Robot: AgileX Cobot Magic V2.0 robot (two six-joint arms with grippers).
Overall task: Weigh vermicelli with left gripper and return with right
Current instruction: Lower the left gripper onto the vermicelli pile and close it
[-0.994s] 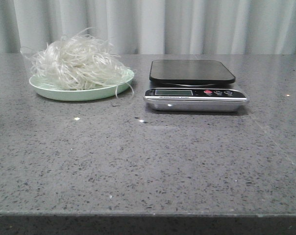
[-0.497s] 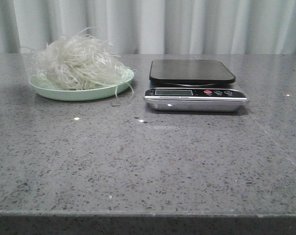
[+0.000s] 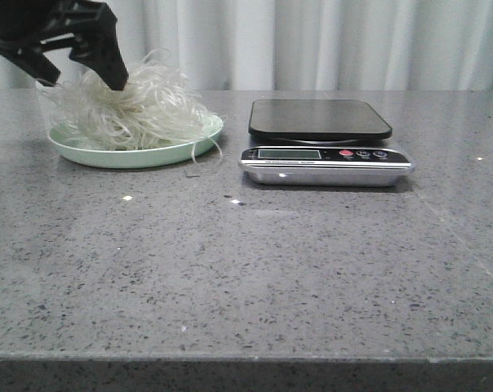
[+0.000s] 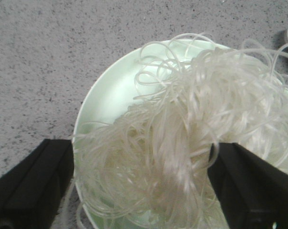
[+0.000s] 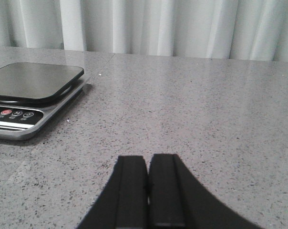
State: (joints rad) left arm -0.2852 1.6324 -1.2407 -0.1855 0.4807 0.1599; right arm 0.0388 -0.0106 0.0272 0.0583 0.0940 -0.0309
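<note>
The vermicelli (image 3: 136,110) is a fluffy whitish tangle heaped on a pale green plate (image 3: 132,155) at the back left of the table. My left gripper (image 3: 82,80) has come down from the upper left and is open. Its fingers straddle the upper left part of the tangle. In the left wrist view the vermicelli (image 4: 191,138) lies between the wide-apart jaws of the left gripper (image 4: 144,181), over the plate (image 4: 110,90). My right gripper (image 5: 148,171) is shut and empty, low over bare table to the right of the scale (image 5: 34,81). It does not show in the front view.
A digital kitchen scale (image 3: 320,120) with a black platform, a display and buttons stands right of the plate. A grey curtain hangs behind the speckled grey table (image 3: 246,269). A stray noodle strand (image 3: 206,155) hangs over the plate's right rim.
My left gripper has come into the front view from the upper left and lowered onto the vermicelli. The tangle's top is slightly pressed. Scale and plate have not moved.
</note>
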